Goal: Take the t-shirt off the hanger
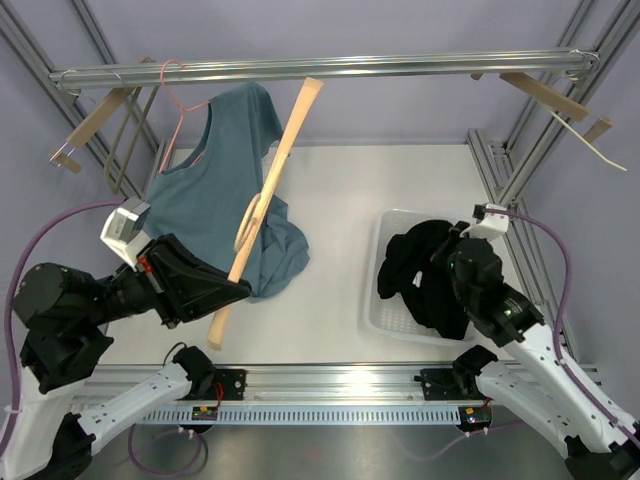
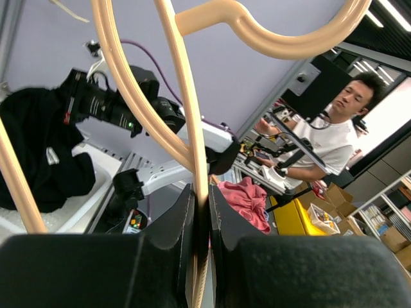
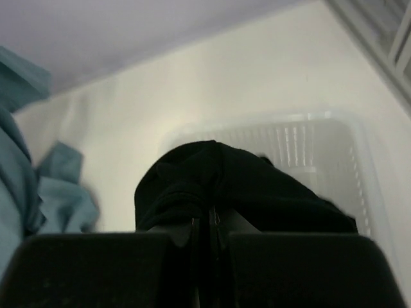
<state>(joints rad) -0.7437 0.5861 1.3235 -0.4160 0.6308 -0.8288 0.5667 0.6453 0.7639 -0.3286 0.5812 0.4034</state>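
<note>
My left gripper [image 1: 238, 291] is shut on a bare wooden hanger [image 1: 272, 185], which slants up from the near left toward the rail. In the left wrist view the jaws [image 2: 201, 212] pinch the hanger's thin bar [image 2: 187, 128]. My right gripper [image 1: 456, 252] is shut on a black t-shirt [image 1: 425, 272] that lies bunched in the white basket [image 1: 383, 312]. The right wrist view shows the fingers [image 3: 207, 221] closed on the black cloth [image 3: 244, 186] above the basket [image 3: 321, 131].
A teal t-shirt [image 1: 212, 190] hangs on a pink wire hanger [image 1: 180, 95] from the metal rail [image 1: 350, 68] and trails onto the table behind the wooden hanger. More wooden hangers hang at the rail's left end [image 1: 95, 120] and right end [image 1: 545, 95]. Frame posts stand at both sides.
</note>
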